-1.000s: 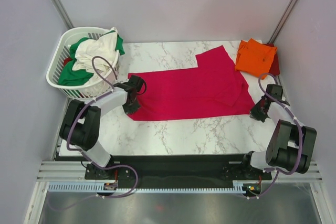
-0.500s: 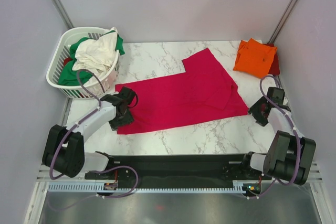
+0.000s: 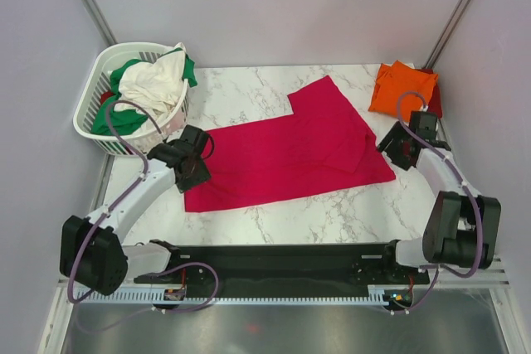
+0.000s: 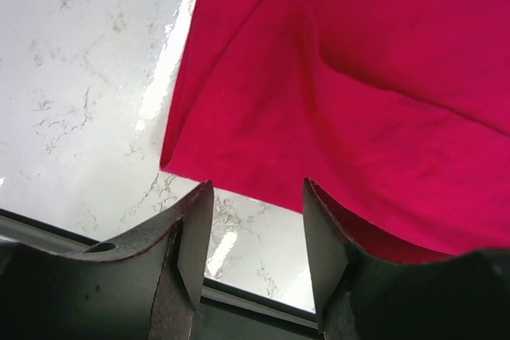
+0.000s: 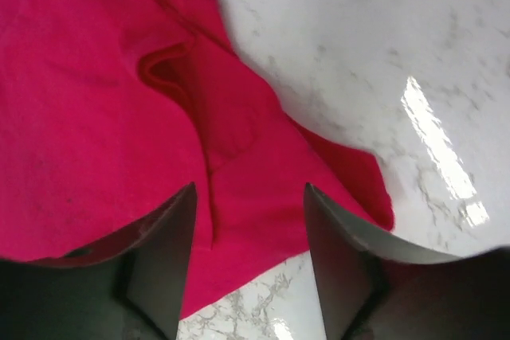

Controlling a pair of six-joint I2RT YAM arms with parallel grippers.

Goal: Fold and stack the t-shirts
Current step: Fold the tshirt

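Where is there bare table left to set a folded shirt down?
Bare marble: the near strip between the crimson shirt and the arm bases; the far patch between the basket and that shirt. Crowded: far right corner, with the orange shirt and right gripper.

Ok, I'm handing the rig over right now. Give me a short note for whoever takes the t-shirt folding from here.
Grippers: the left gripper is open and empty, at the left edge of the crimson-pink t-shirt. The right gripper is open and empty, over its right edge.
Shirts: the crimson-pink t-shirt lies spread on the table, its right side doubled over. The orange t-shirt looks folded at the far right corner, on a dark red t-shirt. The green t-shirt and cream-white t-shirt are in the basket.
Done: far-right pile started.
Left: finish folding the crimson-pink one, stack it, then the basket's shirts.
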